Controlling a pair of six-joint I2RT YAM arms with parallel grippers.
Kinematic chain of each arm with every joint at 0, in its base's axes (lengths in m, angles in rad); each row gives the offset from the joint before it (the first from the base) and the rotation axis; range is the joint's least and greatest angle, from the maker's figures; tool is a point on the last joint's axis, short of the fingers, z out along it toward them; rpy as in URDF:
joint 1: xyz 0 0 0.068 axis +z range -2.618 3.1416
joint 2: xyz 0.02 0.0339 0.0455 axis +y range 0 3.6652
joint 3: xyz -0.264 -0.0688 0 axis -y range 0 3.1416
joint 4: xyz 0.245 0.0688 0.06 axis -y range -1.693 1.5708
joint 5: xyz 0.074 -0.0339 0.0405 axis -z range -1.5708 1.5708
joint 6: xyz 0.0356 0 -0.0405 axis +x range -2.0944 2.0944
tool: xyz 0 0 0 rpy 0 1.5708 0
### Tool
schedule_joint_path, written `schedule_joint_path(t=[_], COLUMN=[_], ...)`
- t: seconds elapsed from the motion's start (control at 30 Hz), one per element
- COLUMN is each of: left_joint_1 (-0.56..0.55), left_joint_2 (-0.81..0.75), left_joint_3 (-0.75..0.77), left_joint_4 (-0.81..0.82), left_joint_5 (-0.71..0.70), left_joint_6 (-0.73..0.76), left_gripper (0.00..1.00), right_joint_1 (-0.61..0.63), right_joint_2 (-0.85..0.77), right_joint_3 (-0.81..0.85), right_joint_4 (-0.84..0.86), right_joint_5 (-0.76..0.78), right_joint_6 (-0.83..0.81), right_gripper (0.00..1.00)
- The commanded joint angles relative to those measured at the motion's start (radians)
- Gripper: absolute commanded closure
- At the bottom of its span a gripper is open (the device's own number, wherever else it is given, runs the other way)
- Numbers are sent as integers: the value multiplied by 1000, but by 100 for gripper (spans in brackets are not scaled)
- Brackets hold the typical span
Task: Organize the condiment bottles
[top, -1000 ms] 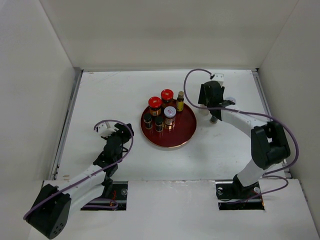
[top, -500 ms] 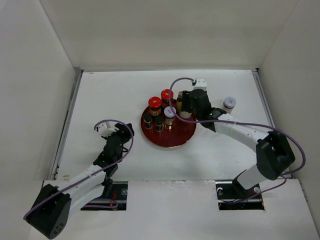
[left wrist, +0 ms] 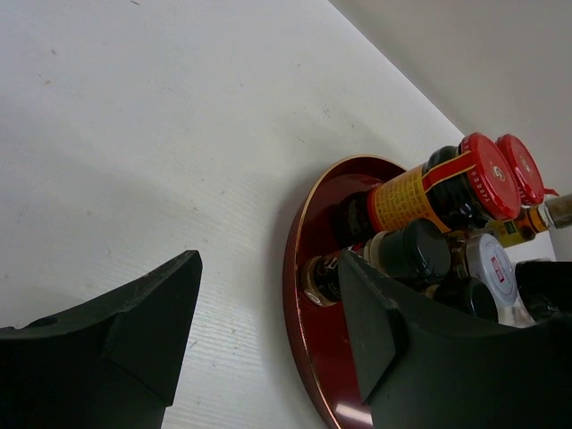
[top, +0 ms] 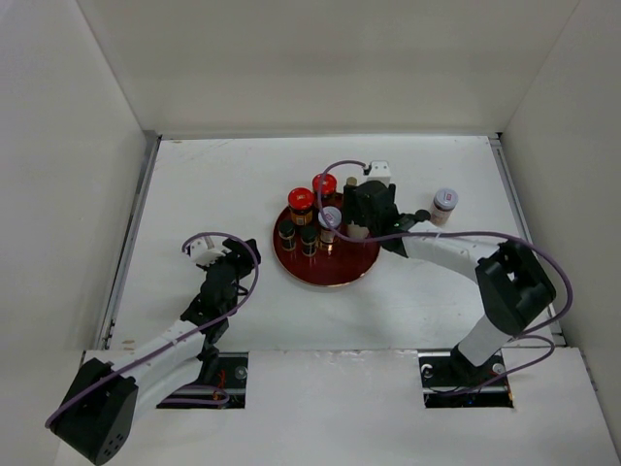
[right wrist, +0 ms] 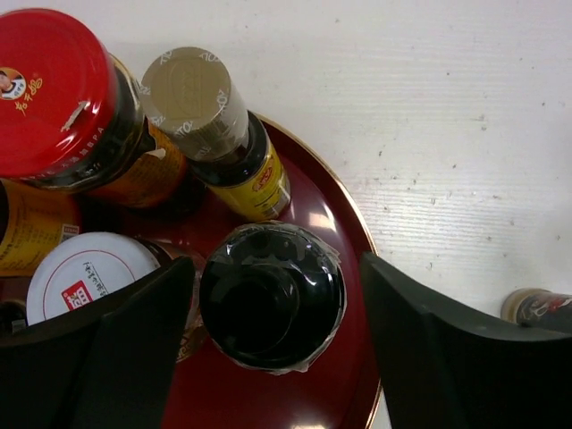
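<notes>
Footage from the right wrist showed what the overhead camera hid beneath the arm: the right gripper [right wrist: 275, 288] stood open astride a small pale bottle with a glossy black cap [right wrist: 273, 295], which was upright on the round red lacquered tray [right wrist: 304, 407]. There was a clear gap at one finger and barely any at the other. Around the bottle on the tray stood a red-lidded jar with an orange label [right wrist: 54, 89], a slim yellow-labelled bottle with a dull gold cap [right wrist: 192, 94] and a white-lidded jar [right wrist: 85, 273]. The overhead view also took in the white-capped jar [top: 444, 203], alone on the white table [top: 223, 184] well right of the tray, and a second red-lidded jar [top: 324, 183] at the tray's far edge. The left wrist camera saw the same cluster low from the side, past the left gripper [left wrist: 268, 273], whose jaws were parted over the table with nothing between them, a little left of the tray. White walls [top: 78, 146] closed the table in on three sides, and the widest open stretch lay left of the tray.
</notes>
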Motion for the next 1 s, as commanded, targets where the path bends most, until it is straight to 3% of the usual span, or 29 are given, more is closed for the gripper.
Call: schedule_joint_path(t=[0.0, 0.23, 0.47, 0.73, 0.97], left_joint_1=[8, 12, 15, 55, 57], left_joint_2=[0, 2, 20, 23, 42], left_joint_3=[11, 9, 12, 5, 8], left_joint_4=[49, 51, 51, 51, 51], left_joint_5=[14, 21, 30, 64, 71], left_joint_6=[-15, -17, -32, -63, -69], left_gripper=[39, 38, 38, 38, 37], right_joint_1=[5, -18, -156, -211, -271], right_joint_2=[-77, -255, -393, -303, -228], right_joint_3=[-15, -119, -258, -265, -243], right_joint_4=[87, 76, 27, -1, 31], right_joint_5=[37, 40, 196, 221, 161], right_joint_6=[9, 22, 27, 45, 81], right_gripper=[17, 11, 19, 16, 24])
